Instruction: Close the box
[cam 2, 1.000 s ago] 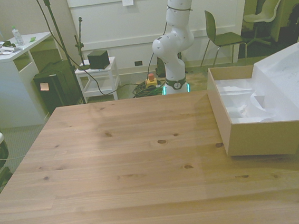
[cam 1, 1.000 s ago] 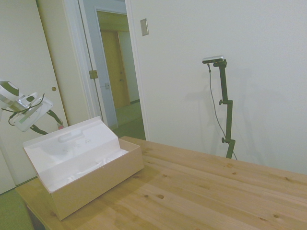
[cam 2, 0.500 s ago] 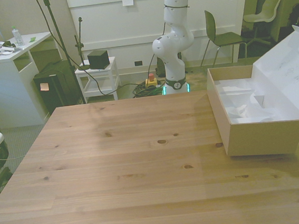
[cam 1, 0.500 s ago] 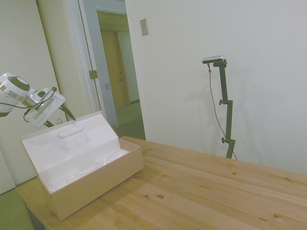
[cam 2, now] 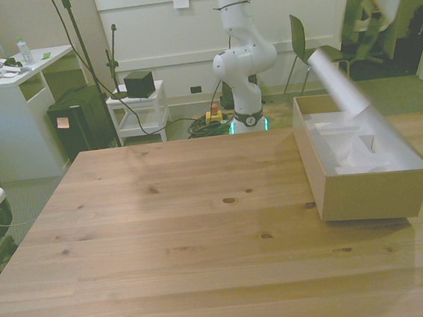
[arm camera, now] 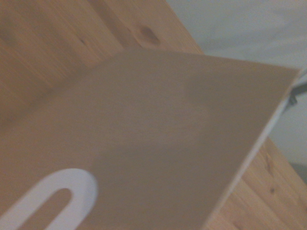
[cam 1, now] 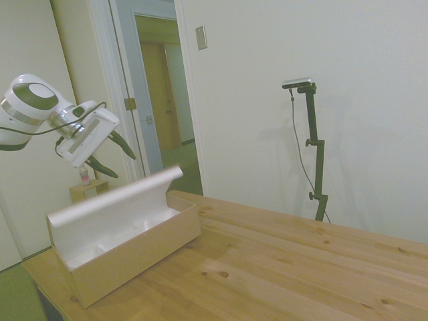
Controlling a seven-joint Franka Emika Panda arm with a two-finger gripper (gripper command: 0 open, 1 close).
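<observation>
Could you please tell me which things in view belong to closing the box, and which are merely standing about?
For the job:
box, lid half-raised over it
gripper, open, above the lid

Standing about:
table
green chair
white desk
small white trolley

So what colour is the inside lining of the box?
White, against tan cardboard outside. The box shows its lining best in the front view.
</observation>
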